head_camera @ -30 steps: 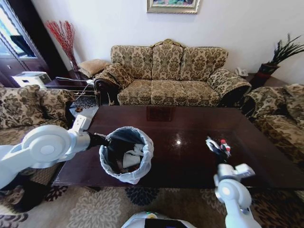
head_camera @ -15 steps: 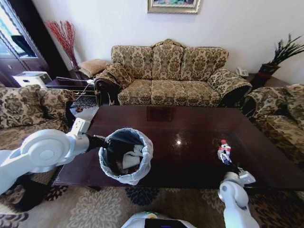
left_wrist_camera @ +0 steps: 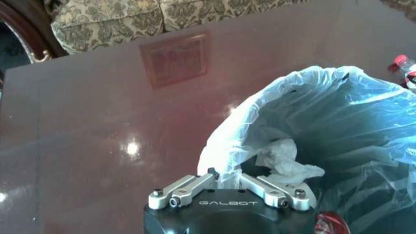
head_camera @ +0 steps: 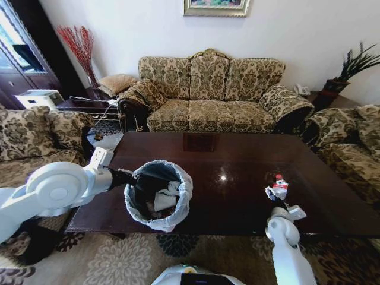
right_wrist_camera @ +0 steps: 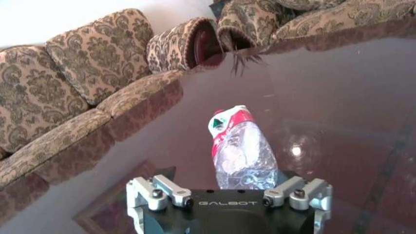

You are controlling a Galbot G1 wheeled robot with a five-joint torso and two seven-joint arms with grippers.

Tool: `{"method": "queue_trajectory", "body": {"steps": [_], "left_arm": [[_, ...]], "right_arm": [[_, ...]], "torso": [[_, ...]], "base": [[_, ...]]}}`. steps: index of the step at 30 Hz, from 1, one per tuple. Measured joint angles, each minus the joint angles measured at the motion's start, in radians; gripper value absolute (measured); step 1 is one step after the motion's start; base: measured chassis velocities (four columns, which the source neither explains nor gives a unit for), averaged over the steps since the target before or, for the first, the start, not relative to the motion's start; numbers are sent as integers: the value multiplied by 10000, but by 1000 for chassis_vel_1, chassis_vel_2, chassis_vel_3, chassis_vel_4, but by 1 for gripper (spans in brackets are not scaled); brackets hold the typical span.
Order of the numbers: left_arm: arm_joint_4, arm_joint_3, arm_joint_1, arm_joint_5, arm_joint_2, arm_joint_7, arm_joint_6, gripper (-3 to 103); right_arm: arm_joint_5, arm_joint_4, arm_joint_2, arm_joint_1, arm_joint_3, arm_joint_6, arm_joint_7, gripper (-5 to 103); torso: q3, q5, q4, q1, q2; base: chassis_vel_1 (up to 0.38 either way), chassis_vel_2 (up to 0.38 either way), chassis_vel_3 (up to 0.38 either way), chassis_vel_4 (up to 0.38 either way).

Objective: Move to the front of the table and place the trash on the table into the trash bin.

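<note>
While the right pincer is closing its fingers on the clear red-capped bottle at the lower right of the head view, the bottle is lying on the counter between the still-open fingers. In the right wrist view the crumpled bottle is sitting between the two fingers with its red-and-white label end pointing away from the pincer, over the glossy surface.

At the lower left of the head view, the left pincer is clamping the left rim of the trash bin, pinching the white bag folded over it. The left wrist view is showing the pincer closed on that plastic fold, with white tissue lying inside the bin and a bit of red at the bottom edge of the frame. The bin is sitting at the front left part of the counter.

The counter is dark, glossy reddish-brown wood, mirroring a ceiling light as a bright spot near its middle. Across the top of the head view a patterned sofa is standing against a pale wall under a framed picture; matching armchairs are flanking the counter left and right, and a patterned rug is covering the floor at the bottom.
</note>
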State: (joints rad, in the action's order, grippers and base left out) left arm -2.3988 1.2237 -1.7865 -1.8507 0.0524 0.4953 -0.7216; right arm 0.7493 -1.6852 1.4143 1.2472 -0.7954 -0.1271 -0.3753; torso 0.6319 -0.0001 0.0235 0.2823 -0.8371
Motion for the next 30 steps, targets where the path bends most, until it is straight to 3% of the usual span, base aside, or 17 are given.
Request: {"method": "queue_trajectory", "body": {"steps": [10,14,16,17,25,28,29,30], "left_arm": [[129,5,20,245,54,-327,169,0],[133,5,-35,417,99,-424,168,0],[133,5,-52,451,111,-449,168,0],[131,4,-54,479,137,-455,166,0],[98,59,-37,499,342,-493,88,0],[13,122,-36,502,483,-463,-6,0],[13,122,-36,502,483,-463,-6,0],[12,126,-49,524,510,-447,-27,0]], "right_arm": [[85,-10,33,57,0,-3,75,68],[240,-83,79,116,-18,-15,86,47],[241,-87,87,130,-17,-14,85,47],[240,-108,97,158,-10,-14,85,37],[466,-419,-28,330,-56,-60,15,25],[1748,-1535,-51,641,-270,-109,466,19],[1748,-1535,-51,641,-270,-109,466,19],[2217,-2056,-78,812,-316,-127,912,19]], "torso": [[0,0,-2,0,0],[0,0,-1,0,0],[-1,0,-1,0,0],[0,0,0,0,0],[-1,2,-1,0,0],[0,3,-4,0,0],[0,3,-4,0,0],[0,2,1,0,0]], "base": [[0,0,0,0],[0,0,0,0],[0,0,0,0],[0,0,0,0],[0,0,0,0],[0,0,0,0],[0,0,0,0],[0,0,0,0]]}}
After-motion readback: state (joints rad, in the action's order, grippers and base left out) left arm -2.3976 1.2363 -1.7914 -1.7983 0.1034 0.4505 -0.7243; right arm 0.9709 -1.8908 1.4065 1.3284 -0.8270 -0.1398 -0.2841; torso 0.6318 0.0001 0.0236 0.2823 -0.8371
